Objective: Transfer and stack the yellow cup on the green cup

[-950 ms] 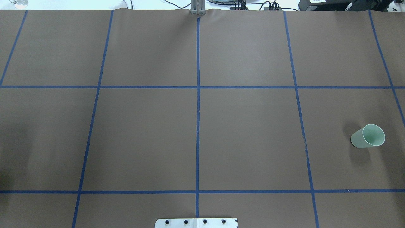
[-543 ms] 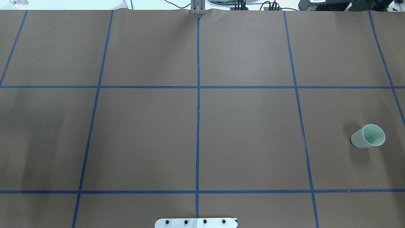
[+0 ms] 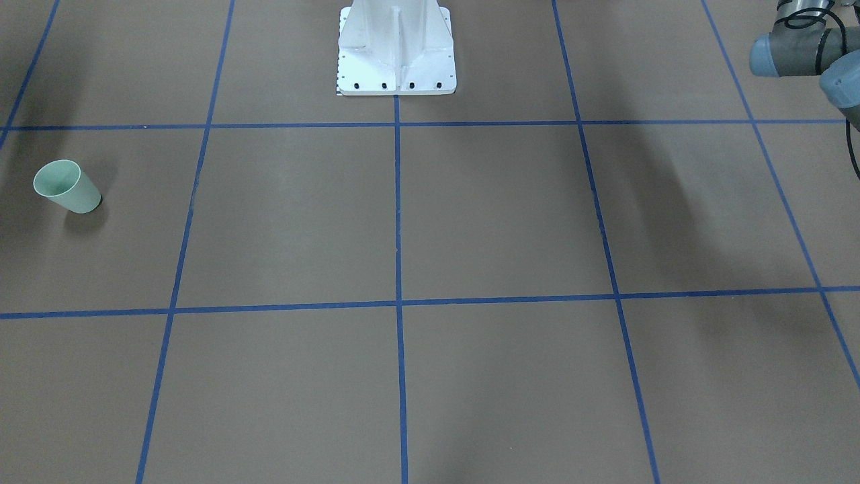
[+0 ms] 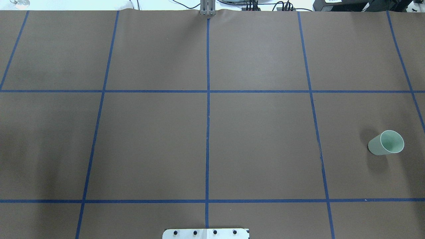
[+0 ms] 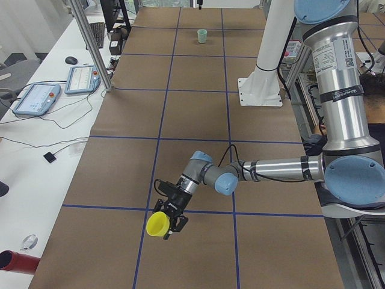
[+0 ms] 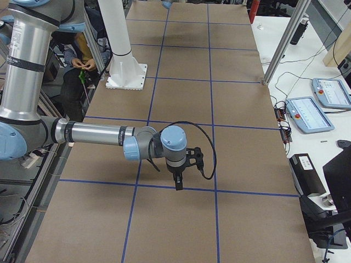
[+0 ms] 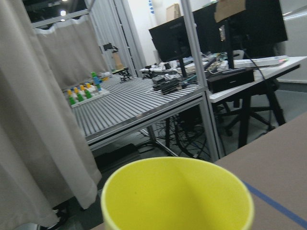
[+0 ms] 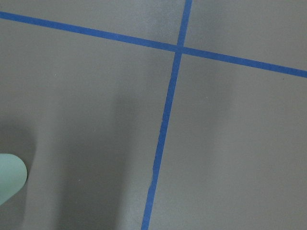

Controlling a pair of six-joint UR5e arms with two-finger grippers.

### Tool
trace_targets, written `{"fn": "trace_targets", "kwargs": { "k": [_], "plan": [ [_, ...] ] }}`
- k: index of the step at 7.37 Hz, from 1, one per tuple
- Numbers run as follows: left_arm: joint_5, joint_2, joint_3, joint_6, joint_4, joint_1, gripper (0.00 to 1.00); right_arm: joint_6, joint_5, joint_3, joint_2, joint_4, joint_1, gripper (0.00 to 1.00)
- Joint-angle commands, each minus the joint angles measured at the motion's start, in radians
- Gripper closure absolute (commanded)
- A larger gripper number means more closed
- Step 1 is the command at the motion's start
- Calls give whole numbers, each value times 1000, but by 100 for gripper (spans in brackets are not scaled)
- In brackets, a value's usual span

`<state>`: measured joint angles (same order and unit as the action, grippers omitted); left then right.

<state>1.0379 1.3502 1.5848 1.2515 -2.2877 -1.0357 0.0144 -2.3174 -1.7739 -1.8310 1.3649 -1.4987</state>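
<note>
The green cup [image 4: 386, 143] stands upright and empty on the brown mat at my right; it also shows in the front-facing view [image 3: 66, 187], the exterior left view [image 5: 203, 36] and at the edge of the right wrist view [image 8: 9, 177]. The yellow cup [image 5: 157, 225] is at the tip of my left gripper [image 5: 171, 218], tilted on its side well above the mat at my far left. Its rim fills the bottom of the left wrist view [image 7: 177, 196]. My right gripper [image 6: 178, 183] points down over the mat. My left gripper is closed on the yellow cup; my right gripper is open.
The mat [image 4: 259, 139] carries a blue tape grid. The white robot base [image 3: 396, 50] stands at the near edge. My left arm's elbow [image 3: 799, 47] shows at the mat's side. Tablets [image 5: 60, 87] and cables lie on the bench beyond.
The green cup has not moved. My left gripper has moved, and the faint shadow on the left part of the mat has shifted.
</note>
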Motion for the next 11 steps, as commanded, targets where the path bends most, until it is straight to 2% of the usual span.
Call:
{"fn": "trace_targets", "kwargs": {
  "k": [1, 2, 4, 5, 6, 7, 8, 10, 11],
  "plan": [
    [4, 47, 6, -246, -179, -23, 80, -1, -3, 1, 1, -1, 0, 0],
    [8, 70, 9, -383, -305, -23, 80, -2, -3, 1, 1, -1, 0, 0],
    [45, 124, 26, -481, -418, -20, 80, -4, -5, 1, 1, -3, 0, 0],
    [221, 141, 21, -471, -511, -21, 85, -4, -5, 2, 1, -3, 0, 0],
    [360, 142, 15, -481, -604, -20, 87, -4, -5, 1, 3, -3, 0, 0],
    [432, 165, 29, -483, -639, -18, 87, -5, -7, 1, 3, -3, 0, 0],
    [558, 188, 52, -485, -671, -18, 94, -5, -7, 1, 3, -4, 0, 0],
    [838, 240, 64, -491, -807, -17, 99, -4, -13, -2, 1, -3, 0, 0],
    [989, 276, 63, -580, -843, -17, 100, -4, -13, -2, 1, -3, 0, 0]
  ]
}}
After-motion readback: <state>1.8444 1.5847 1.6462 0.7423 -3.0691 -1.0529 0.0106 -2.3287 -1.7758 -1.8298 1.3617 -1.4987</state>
